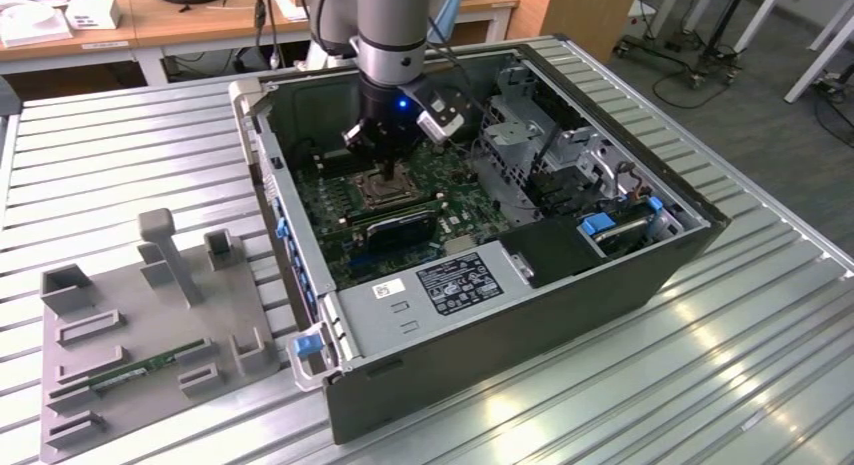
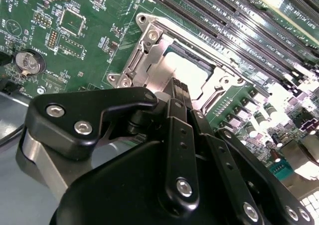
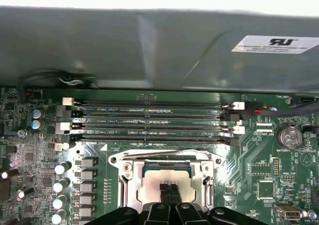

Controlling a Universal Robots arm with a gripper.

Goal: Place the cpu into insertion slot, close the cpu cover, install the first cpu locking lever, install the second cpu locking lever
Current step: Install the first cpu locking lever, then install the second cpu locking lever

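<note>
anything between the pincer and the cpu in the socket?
Nothing visible. The pincer sits directly over the cpu, whose top shows through the cut-out of the cpu cover, which lies down over the socket. Whether the tips touch the chip can't be told.

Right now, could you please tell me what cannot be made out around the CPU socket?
Near edge of the cpu cover: hidden behind the tool in both wrist views.
Whether the tool touches the cpu: its own body blocks the contact.
Positions of the levers: too small in the exterior view.
</note>
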